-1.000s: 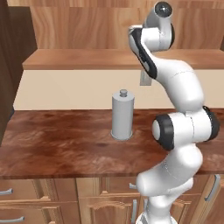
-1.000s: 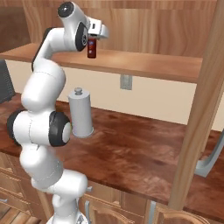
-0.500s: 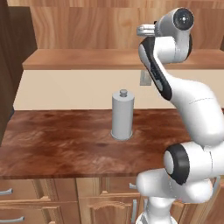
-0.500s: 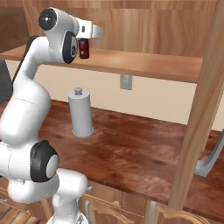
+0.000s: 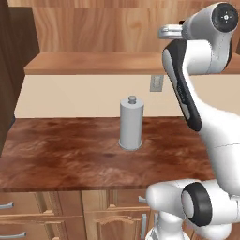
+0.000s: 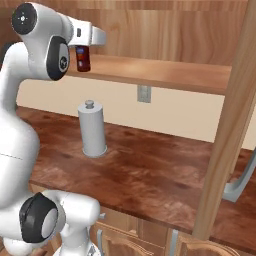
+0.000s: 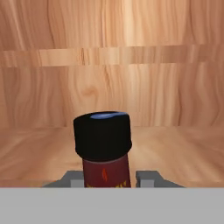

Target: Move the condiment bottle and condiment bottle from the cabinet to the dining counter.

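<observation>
A dark red condiment bottle point(image 6: 83, 58) with a black cap hangs from my gripper point(image 6: 83, 51), which is shut on it above and in front of the wooden shelf point(image 6: 165, 72). In the hand view the same bottle point(image 7: 105, 146) stands upright between the grey fingers point(image 7: 72, 179), with the shelf's wood behind it. A paper towel holder, a tall grey cylinder with a small knob on top point(image 5: 131, 123), stands upright on the dark wood counter point(image 5: 61, 154) below; it shows also in the right base view point(image 6: 92, 129).
A wall outlet point(image 6: 144, 93) sits under the shelf. A thick wooden post point(image 6: 225, 125) rises at the right of the counter. A dark cabinet side point(image 5: 9, 70) borders the counter's left end. Drawers and doors lie below the counter's front edge.
The hand has carried the red bottle back from the shelf, leftward and a little lower in the right base view, as the upper arm swung. The grey paper towel holder has stayed put.
</observation>
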